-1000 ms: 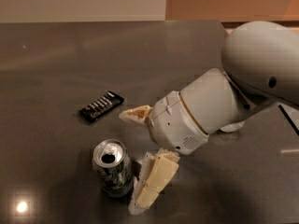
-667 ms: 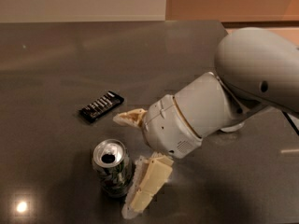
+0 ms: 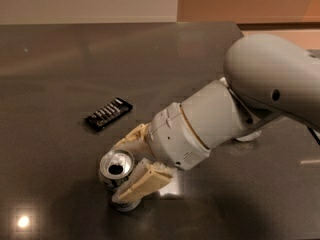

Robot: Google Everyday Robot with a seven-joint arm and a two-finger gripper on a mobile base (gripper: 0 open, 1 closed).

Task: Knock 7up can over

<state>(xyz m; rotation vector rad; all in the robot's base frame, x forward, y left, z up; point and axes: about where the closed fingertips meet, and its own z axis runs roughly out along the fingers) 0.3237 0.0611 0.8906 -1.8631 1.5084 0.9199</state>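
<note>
The 7up can (image 3: 114,167) stands upright near the front of the dark table (image 3: 65,59). I look down on its silver top with the pull-tab hole. Its green-and-white side is mostly hidden. My gripper (image 3: 120,171) has reached in from the right and is open, with one finger on each side of the can. The far finger (image 3: 131,136) lies beside the can's top rim. The near finger (image 3: 138,184) crosses in front of the can's body. I cannot tell whether either finger touches the can.
A flat black packet with white stripes (image 3: 108,114) lies on the table behind and left of the can. My large white arm (image 3: 265,84) fills the right side. A wall runs along the table's far edge.
My gripper has moved left, so the can now sits between its fingers and the near finger covers the can's side. The can still stands in the same spot.
</note>
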